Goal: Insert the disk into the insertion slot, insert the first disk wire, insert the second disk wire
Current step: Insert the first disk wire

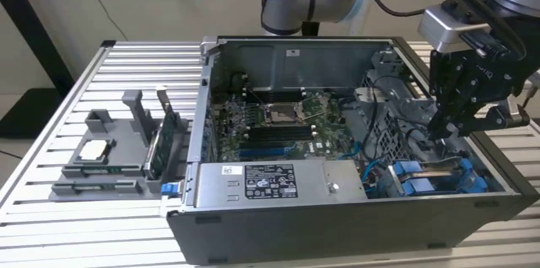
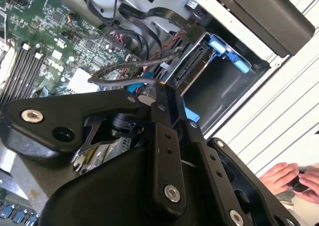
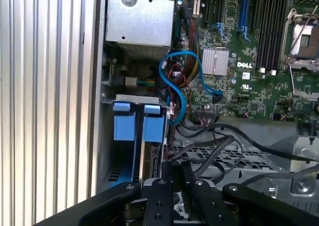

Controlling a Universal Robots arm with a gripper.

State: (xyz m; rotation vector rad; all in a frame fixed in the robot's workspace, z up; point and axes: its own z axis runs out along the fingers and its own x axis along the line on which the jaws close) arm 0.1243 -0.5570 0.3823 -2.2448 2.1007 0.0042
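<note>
Shows the disk (image 3: pixel 152 156) seated in the slot (image 3: pixel 132 95), just ahead of the tool (image 3: pixel 175 175). Puts the work at the wire step, by judgement. Shows the tool clamped. Calls for careful aim among black wires (image 3: pixel 209 130) beside the tool.

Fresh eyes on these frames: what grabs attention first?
The open computer case dominates the middle of the exterior view, with its green motherboard exposed. The black gripper reaches down into the case at the exterior view's right, just above the insertion slot with its bright blue fittings. In the second wrist view, a person's hands hold a small black object beyond the case wall.
</note>
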